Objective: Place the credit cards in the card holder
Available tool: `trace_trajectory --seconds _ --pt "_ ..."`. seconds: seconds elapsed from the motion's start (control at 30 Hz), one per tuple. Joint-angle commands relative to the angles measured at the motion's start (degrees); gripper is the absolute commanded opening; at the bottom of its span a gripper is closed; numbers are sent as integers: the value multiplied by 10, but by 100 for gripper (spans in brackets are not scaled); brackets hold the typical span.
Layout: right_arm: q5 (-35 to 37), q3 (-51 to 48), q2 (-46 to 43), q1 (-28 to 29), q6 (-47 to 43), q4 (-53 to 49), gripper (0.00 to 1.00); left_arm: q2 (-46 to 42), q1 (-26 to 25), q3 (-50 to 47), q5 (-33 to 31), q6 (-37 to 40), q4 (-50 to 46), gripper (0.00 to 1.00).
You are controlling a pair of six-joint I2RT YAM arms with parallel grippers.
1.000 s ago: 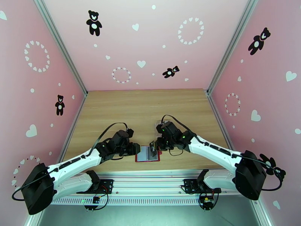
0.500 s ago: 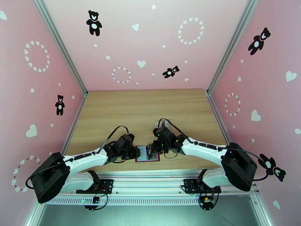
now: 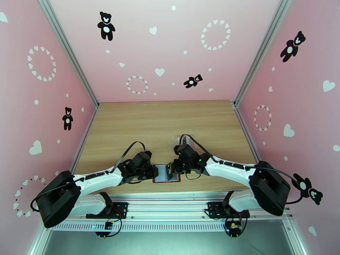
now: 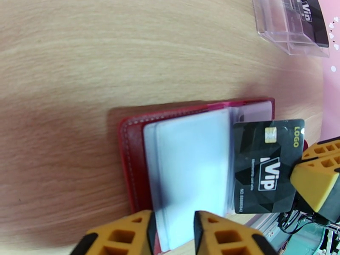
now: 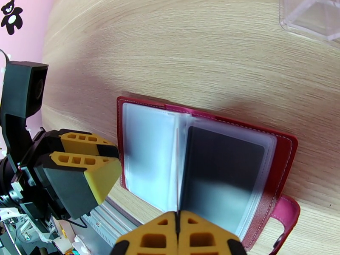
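From where I stood, the card holder [image 3: 166, 175] lay open on the table [image 3: 161, 120] close to its near edge, with a gripper on either side. The right gripper [image 5: 177, 218] was clenched on a black credit card [image 4: 263, 166], holding it on edge over the grey sleeves [image 4: 191, 166]. The left gripper [image 4: 172, 229] had its jaws partway apart at the holder's left edge, with nothing pinched that I could make out. Whether its tips pressed the cover down I couldn't tell. That was my worry: if nothing pinned the holder, a card corner catching the soft film might have shoved it along the wood. The card could also have slid between two leaves rather than into a sleeve mouth, since the leaves lay fanned close together. A grip that close to the card's end might have let it pivot on contact, too. The left wrist camera gave the card's printed face and chip, overlapping the far page. It also took in the clear tray [image 4: 293, 26] well beyond, with another dark card [image 4: 312, 18] inside. The right wrist camera saw the held card merely as a thin line rising from the fingers. But it showed the snap tab [image 5: 285, 213] and a dark rectangle [image 5: 221, 175] under the right-hand sleeve. Whether that was a card already seated or a reflection, I couldn't say.
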Motion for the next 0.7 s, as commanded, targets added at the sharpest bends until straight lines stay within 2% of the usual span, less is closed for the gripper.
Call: trace_trajectory --seconds 0.0,0.67 --pt "6 -8 4 2 5 16 0 9 -4 -8 -13 -5 3 29" --pt "3 -36 23 3 26 51 0 39 -9 -16 -15 -13 26 26"
